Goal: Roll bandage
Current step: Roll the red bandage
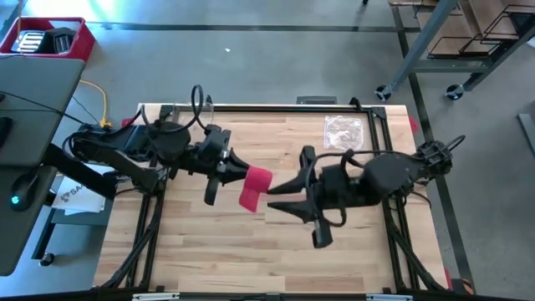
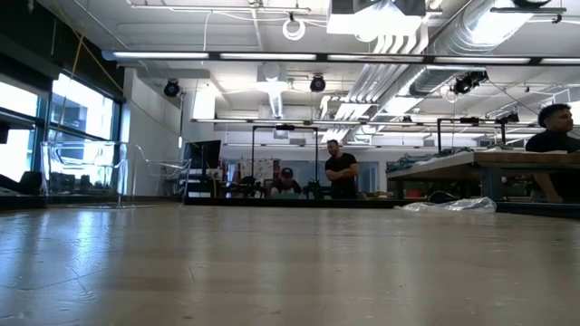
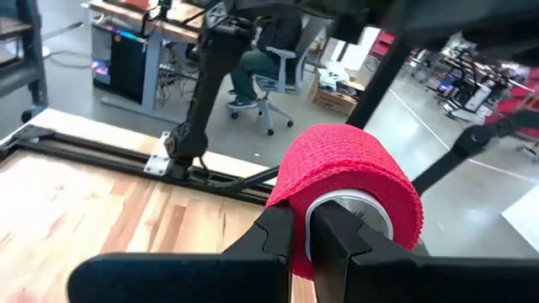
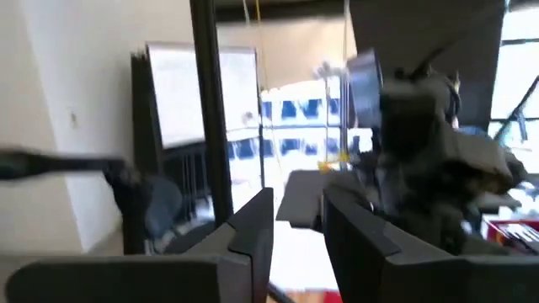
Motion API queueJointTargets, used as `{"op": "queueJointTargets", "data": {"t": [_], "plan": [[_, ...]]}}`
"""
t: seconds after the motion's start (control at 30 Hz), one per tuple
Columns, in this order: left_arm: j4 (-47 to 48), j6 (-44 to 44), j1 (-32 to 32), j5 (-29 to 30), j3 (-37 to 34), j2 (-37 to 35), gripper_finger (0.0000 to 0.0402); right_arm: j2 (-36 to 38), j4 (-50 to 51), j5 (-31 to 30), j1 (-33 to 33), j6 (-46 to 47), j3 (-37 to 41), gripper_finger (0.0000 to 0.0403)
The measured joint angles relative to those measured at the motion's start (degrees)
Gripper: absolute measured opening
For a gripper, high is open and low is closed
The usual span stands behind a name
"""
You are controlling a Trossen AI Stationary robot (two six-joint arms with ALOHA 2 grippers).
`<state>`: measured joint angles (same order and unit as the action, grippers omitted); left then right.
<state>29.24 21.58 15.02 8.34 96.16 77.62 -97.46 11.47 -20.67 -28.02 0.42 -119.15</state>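
1. The left end effector (image 1: 240,171) is clenched on the rim of the rolled bandage (image 3: 349,181), held above the worktop (image 1: 201,251). A thin pinch on the rim could let the roll slip out.
2. A loose tail (image 1: 250,197) hangs below; untensioned, it may wind unevenly or unravel.
3. The right end effector (image 1: 272,197), fingers slightly parted and holding nothing, points at the tail; closing in could knock the roll.

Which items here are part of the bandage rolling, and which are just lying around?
In the job:
- bandage, red roll, partly wound
- left pincer, shut on the bandage roll
- right pincer, next to the bandage's hanging end

Lying about:
- clear plastic bag, far side of the table
- red bin, off the table
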Motion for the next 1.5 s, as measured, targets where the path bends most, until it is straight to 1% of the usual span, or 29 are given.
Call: {"op": "queueJointTargets", "data": {"t": [0.07, 0.17, 0.27, 0.4, 0.47, 0.57, 0.63, 0.7, 0.8, 0.97, 1.1, 1.37, 1.5], "plan": [[1.0, 1.9, -0.9, 0.0, 0.0, 0.0, 0.0015, -0.4, -3.1, -0.2, 0.1, 1.5, 0.0, 0.0094], [3.5, 5.5, -2.8, 0.0, 0.0, 0.0, 0.0015, -0.7, -4.3, -0.2, 0.7, 4.2, 0.0, 0.0094], [6.1, 7.5, -4.3, 0.1, 0.0, 0.0, 0.0015, -0.8, -2.8, -0.1, 1.2, 3.7, 0.0, 0.0102], [9.2, 9.6, -5.5, 0.0, 0.0, 0.0, 0.0015, -0.8, -0.1, -2.2, 1.2, 2.0, 0.0, 0.0129], [10.9, 9.9, -5.7, -0.3, 0.0, 0.0, 0.0015, -0.7, 2.2, -6.3, 0.7, 0.3, 0.0, 0.0146], [12.2, 11.2, -5.7, -0.4, 0.0, 0.0, 0.0015, -0.7, 8.5, -17.3, 0.0, -0.3, 0.0, 0.0172], [12.6, 11.8, -5.6, -0.5, -0.1, 0.0, 0.0015, -0.7, 12.7, -21.3, -0.3, -0.4, 0.0, 0.0185], [13.7, 12.7, -5.6, -0.5, -0.1, 0.0, 0.0015, -0.7, 16.8, -21.8, -0.3, -0.4, 0.0, 0.0193], [14.5, 13.5, -5.6, -0.5, -0.1, 0.1, 0.0015, -0.8, 20.7, -20.9, -0.7, 1.0, 0.0, 0.0197], [14.5, 14.3, -5.6, -0.5, -0.1, 0.1, 0.0015, -1.5, 20.3, -20.7, -1.8, 0.7, 0.0, 0.0197], [14.6, 15.3, -5.6, -0.5, -0.1, 0.1, 0.0015, -2.6, 17.2, -20.9, -2.0, 0.3, 0.0, 0.0197], [14.7, 16.0, -5.6, -0.6, -0.1, 0.4, 0.0015, -6.0, 17.0, -22.9, -2.0, -6.0, 0.0, 0.0197], [14.6, 17.3, -5.6, -0.3, -0.1, 0.4, 0.0015, -6.9, 17.1, -22.9, -2.0, -13.1, 0.0, 0.0197]]}}
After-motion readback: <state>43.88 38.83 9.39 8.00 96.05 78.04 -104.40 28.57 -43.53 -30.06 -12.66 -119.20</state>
